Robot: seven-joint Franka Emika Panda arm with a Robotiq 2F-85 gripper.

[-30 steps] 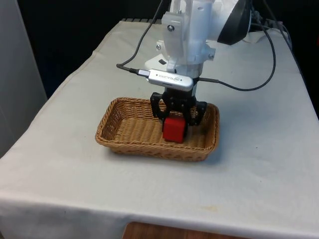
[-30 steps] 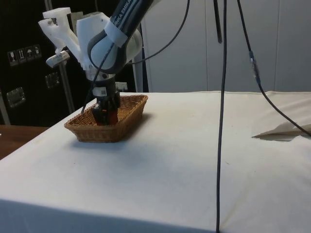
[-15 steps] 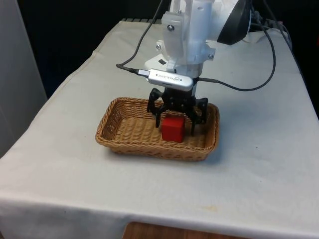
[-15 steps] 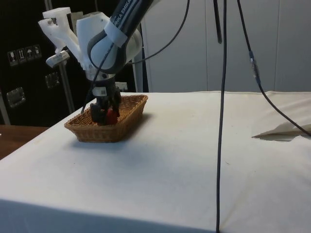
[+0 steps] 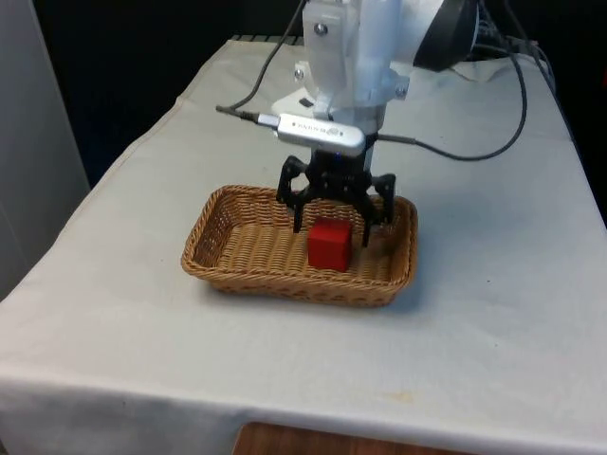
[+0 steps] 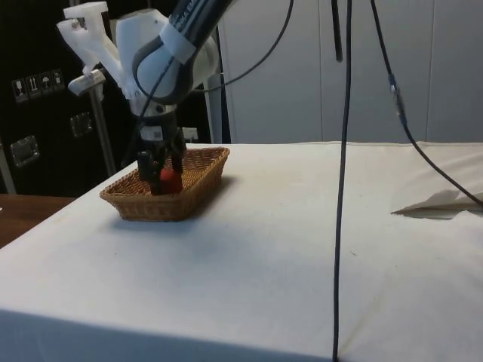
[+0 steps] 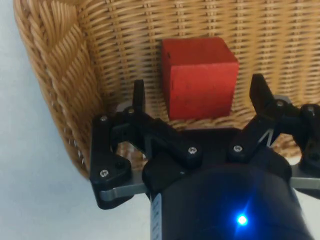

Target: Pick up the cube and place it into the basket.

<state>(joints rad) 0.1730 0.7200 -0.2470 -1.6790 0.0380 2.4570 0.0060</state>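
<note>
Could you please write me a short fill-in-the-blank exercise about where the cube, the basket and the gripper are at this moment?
1. The red cube rests inside the wicker ____.
2. The gripper hangs above the cube with its fingers ____.
3. The basket stands on a table under a ____ cloth.
4. In the front view, the cube sits nearer the basket's ____ end.

Missing words: basket; open; white; right

White Franka arm with a black two-finger gripper

The arm [image 5: 365,47] has glossy white rounded shells with a black band at one joint and pale lettering along a dark link. Black cables [image 5: 493,142] loop off it. The matte black gripper [image 5: 332,223] has angular linked fingers [image 7: 137,95] fastened with small silver screws.
</note>
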